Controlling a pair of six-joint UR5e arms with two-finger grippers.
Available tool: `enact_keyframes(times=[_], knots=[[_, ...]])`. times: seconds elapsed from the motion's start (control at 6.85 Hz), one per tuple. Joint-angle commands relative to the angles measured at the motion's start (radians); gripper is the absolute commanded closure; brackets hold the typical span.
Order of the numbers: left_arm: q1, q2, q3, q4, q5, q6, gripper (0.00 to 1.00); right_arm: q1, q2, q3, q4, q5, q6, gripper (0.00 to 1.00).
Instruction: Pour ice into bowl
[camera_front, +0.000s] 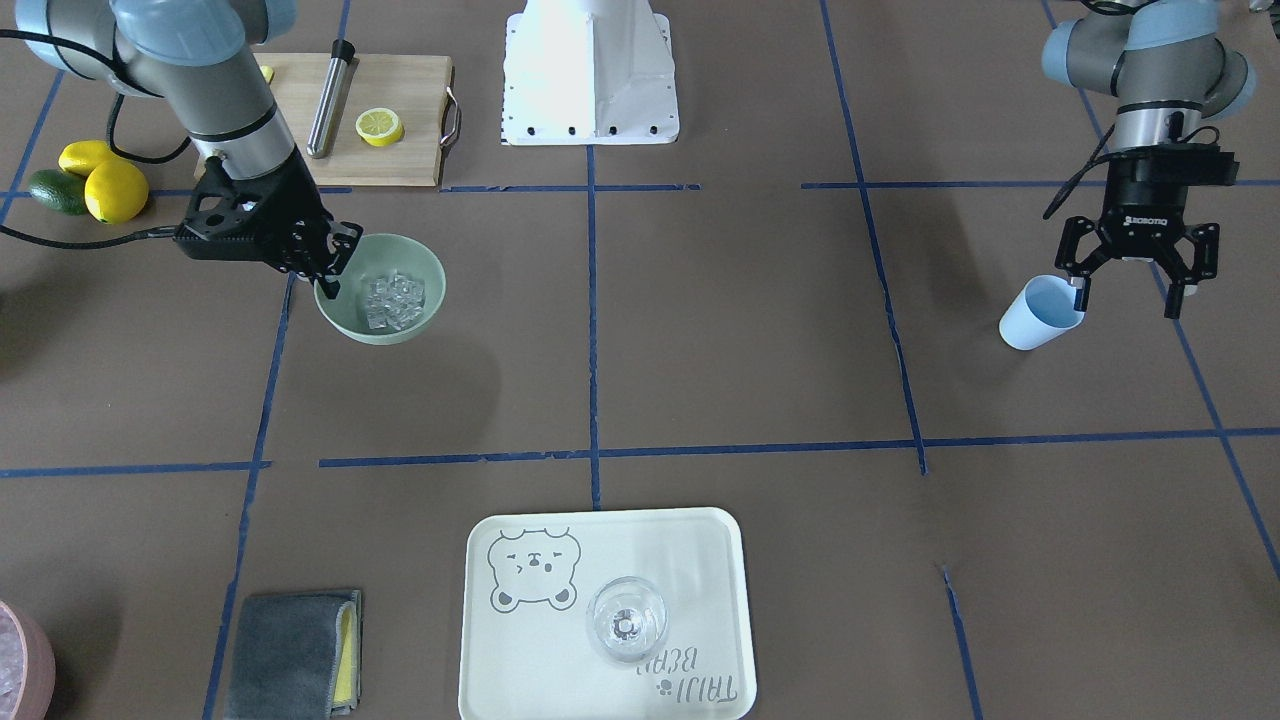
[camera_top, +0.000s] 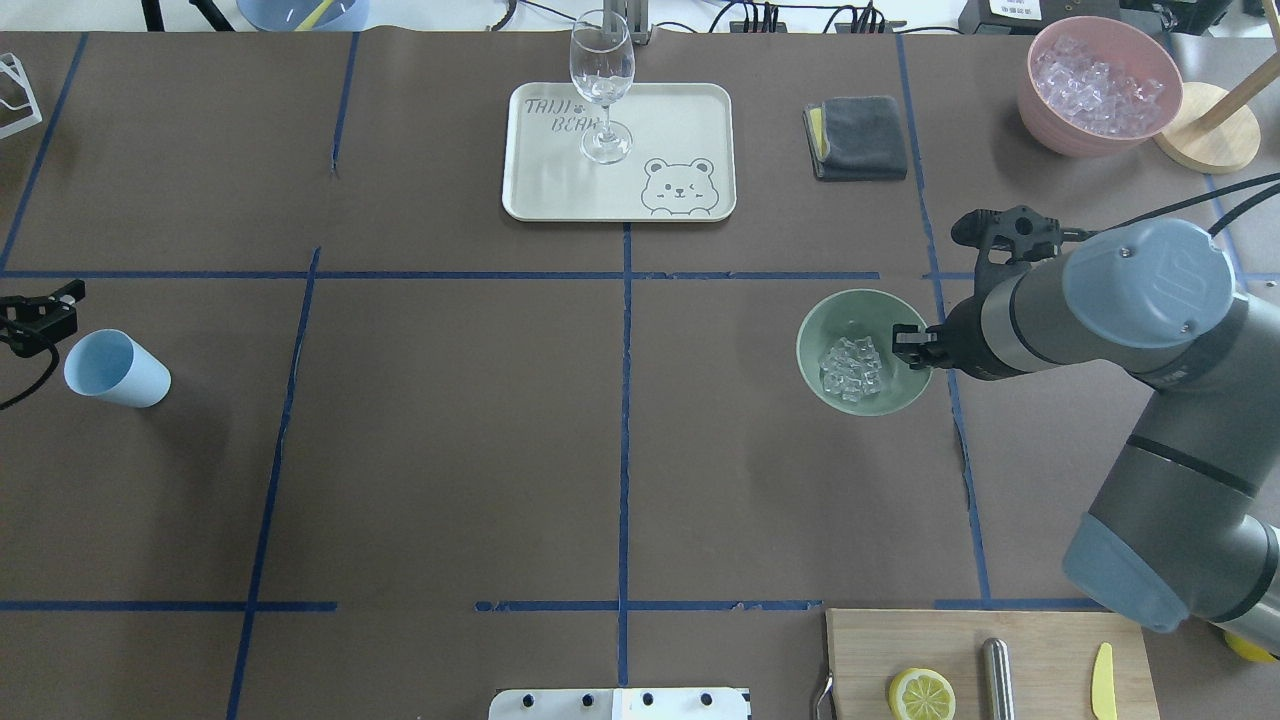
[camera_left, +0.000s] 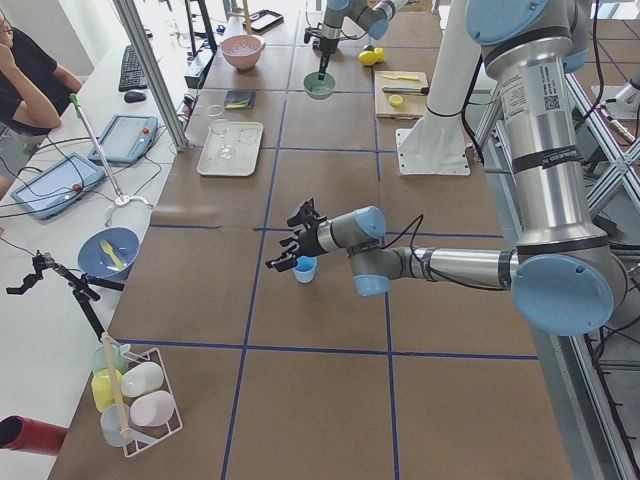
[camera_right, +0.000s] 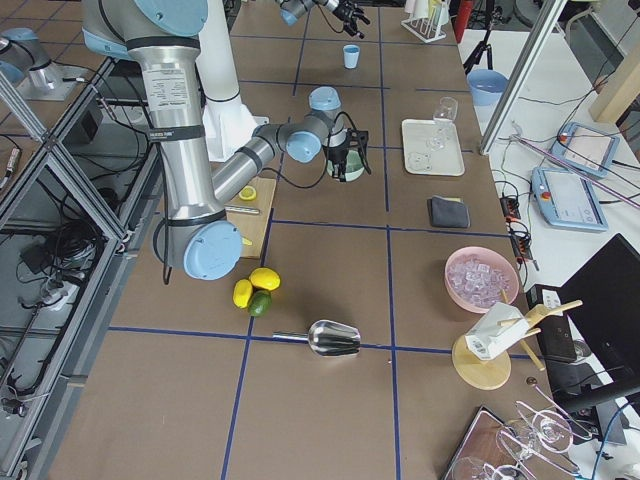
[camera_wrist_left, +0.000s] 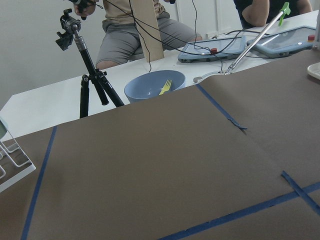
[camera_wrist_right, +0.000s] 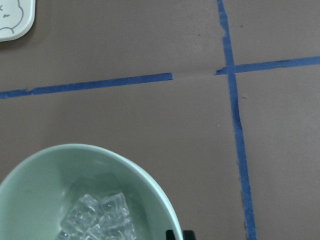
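Seen from overhead: mint-green bowl upright in the air above the worktop, at 3 o'clock from the middle tape cross, with the ice heaped on its bottom. On its rim at 3 o'clock, the right claw, closed and pinching the thin wall. From 6 to 9 o'clock of the bowl, only bare brown worktop and blue tape lines, wide as far as the light blue cup. Grey cloth at 12 o'clock, pink container at 1 o'clock by the far edge, tray with wine glass at 10 o'clock, cutting board at 5 o'clock at the near edge; all well apart from the bowl. Above the upright cup, the left claw, spread wide and holding nothing, one fingertip just beside the cup's rim.
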Motion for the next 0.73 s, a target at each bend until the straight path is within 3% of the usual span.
enact_keyframes(times=[0.0,0.29,0.58], knots=[[-0.204,-0.091,-0.03,0.231,-0.27,0.182,0.0,0.053,-0.146,-0.045,0.219,0.068,-0.041,1.0],[-0.335,-0.205,-0.03,0.458,-0.402,0.345,0.0,0.101,-0.224,-0.135,0.406,0.114,-0.097,1.0],[-0.357,-0.204,-0.012,0.485,-0.409,0.432,0.0,0.222,-0.261,-0.273,0.569,0.222,-0.176,1.0]])
